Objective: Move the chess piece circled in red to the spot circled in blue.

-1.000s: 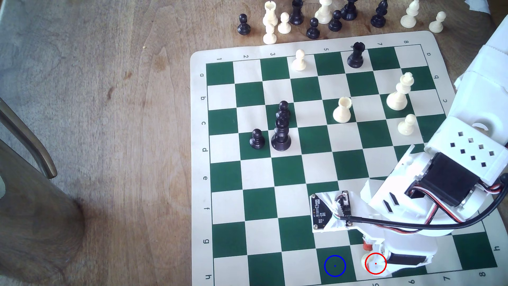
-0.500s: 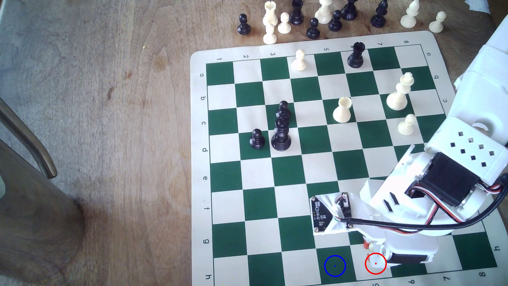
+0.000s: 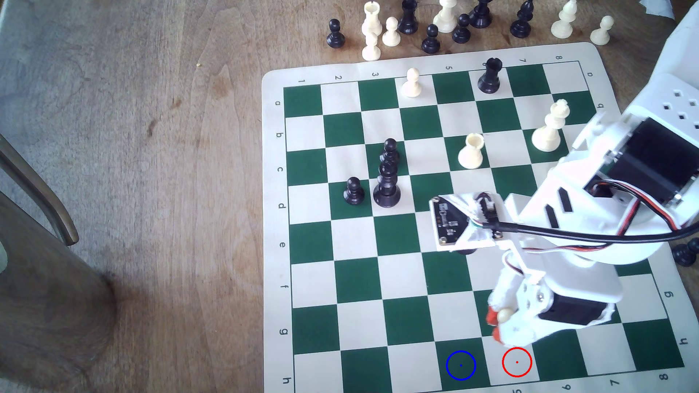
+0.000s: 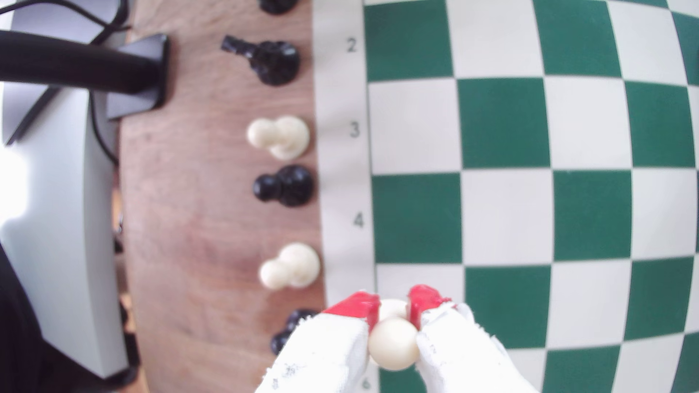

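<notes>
**Pawn lifted clear of red-ringed square**

Since the earlier frame, the arm has raised the chess piece [image 3: 505, 315] off the red-ringed square [image 3: 517, 362], now bare. Exterior view: the gripper [image 3: 498, 324] hangs above the board [image 3: 272, 226] near its h edge; the spot [image 3: 460, 365] lies one square along that edge.

Wrist view: red-tipped fingers [image 4: 357, 304] clamp the smooth, ball-headed cream pawn.

Step in hand: transport. Next, probably: shift sideways, lower, release.
</notes>
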Controlling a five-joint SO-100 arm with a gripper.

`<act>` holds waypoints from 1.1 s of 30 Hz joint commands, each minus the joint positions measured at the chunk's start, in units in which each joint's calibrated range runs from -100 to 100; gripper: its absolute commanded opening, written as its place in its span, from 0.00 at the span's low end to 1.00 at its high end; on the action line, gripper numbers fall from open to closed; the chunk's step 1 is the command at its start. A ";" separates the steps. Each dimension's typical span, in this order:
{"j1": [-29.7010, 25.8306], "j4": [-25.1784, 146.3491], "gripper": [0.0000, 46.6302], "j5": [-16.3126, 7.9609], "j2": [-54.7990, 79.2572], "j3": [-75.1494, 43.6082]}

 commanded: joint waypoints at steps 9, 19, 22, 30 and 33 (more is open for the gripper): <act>-0.63 -13.95 0.04 5.03 8.84 -3.22; 0.15 -25.33 0.06 10.50 10.11 6.66; 0.15 -25.98 0.06 10.94 10.45 7.75; 0.23 -27.30 0.09 13.14 10.19 10.83; 0.38 -27.79 0.09 13.63 9.85 12.01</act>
